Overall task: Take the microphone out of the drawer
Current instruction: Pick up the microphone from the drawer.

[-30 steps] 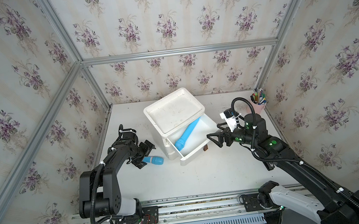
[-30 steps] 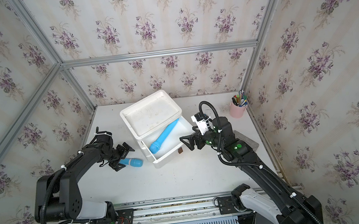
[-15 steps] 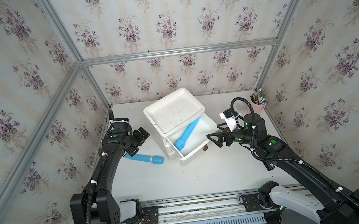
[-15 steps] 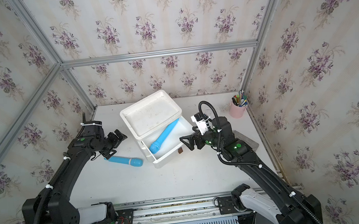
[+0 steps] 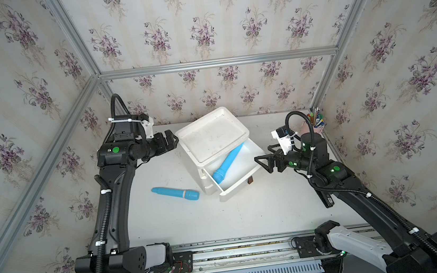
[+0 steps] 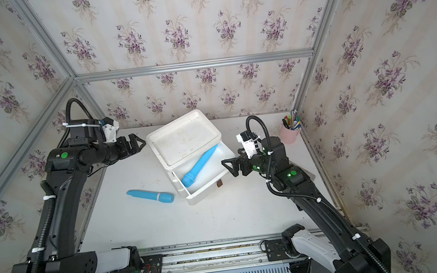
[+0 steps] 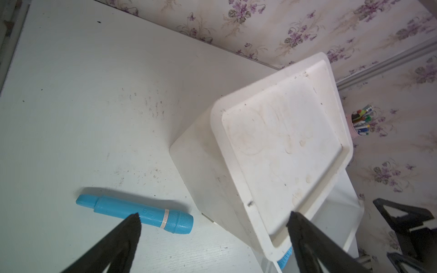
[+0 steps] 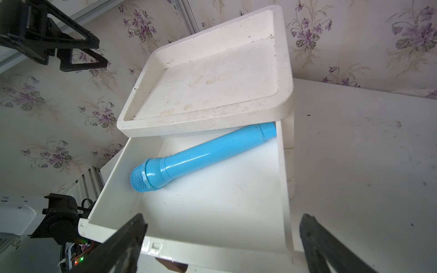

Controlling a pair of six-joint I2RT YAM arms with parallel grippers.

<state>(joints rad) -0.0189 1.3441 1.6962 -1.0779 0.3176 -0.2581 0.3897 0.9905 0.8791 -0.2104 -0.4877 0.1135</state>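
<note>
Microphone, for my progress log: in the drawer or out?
In: the microphone lies on the floor of the pulled-out drawer, ungripped.

Inspector: What stood on the white table [image 5: 248,217]?
Clerk: A blue torch [image 5: 175,193] lay flat on its side, ribbed head toward the middle. A pink cup [image 6: 289,135] stood upright in the far right corner, well apart from it, holding coloured pens [image 6: 292,122]. The tabletop was scuffed with dark specks.
Inspector: Surroundings?
Clerk: Purple-flowered wallpaper [image 5: 201,33] covered the walls; aluminium bars [image 5: 218,62] ran along the corners.
</note>
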